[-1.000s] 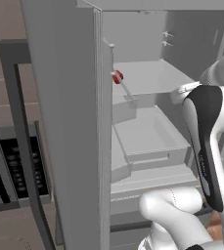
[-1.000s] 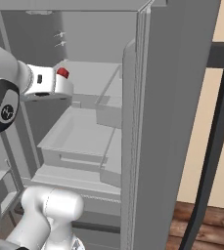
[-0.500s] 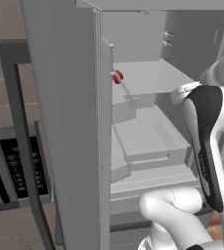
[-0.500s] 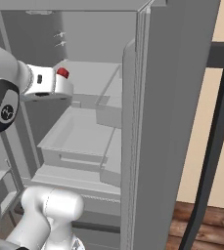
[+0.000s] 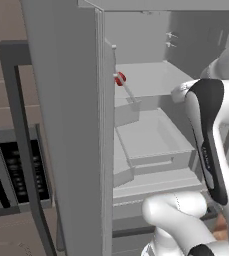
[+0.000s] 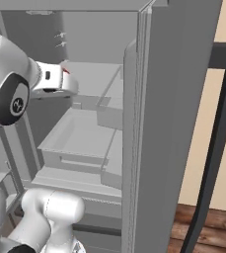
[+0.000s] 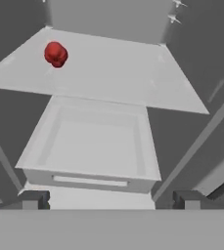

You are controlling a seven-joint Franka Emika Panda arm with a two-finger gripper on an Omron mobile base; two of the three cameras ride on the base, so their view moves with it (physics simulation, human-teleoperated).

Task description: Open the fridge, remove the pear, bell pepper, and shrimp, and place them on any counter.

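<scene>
Grey steel walls of the open fridge (image 5: 71, 125) close in the scene, its doors swung wide on both sides and the white arm reaching into the compartment. Nearest to the hand camera, the gripper (image 7: 111, 199) has its two dark finger tips standing far apart, with nothing between them. Just beyond the tips lies an open, shallow drawer (image 7: 91, 146) of the fridge, pale grey and empty inside, its front lip facing the hand. Behind the drawer and above it a flat white shelf (image 7: 113, 73) runs back to the fridge's rear wall. On that shelf, toward its back left corner as the hand camera sees it, sits the bell pepper (image 7: 56, 53), glossy red and rounded; it is well apart from the finger tips, beyond the drawer and off to their left. From the left base camera the bell pepper (image 5: 120, 79) shows at the shelf's near left edge, just beside the open door. No lettering or label on the fridge can be read
</scene>
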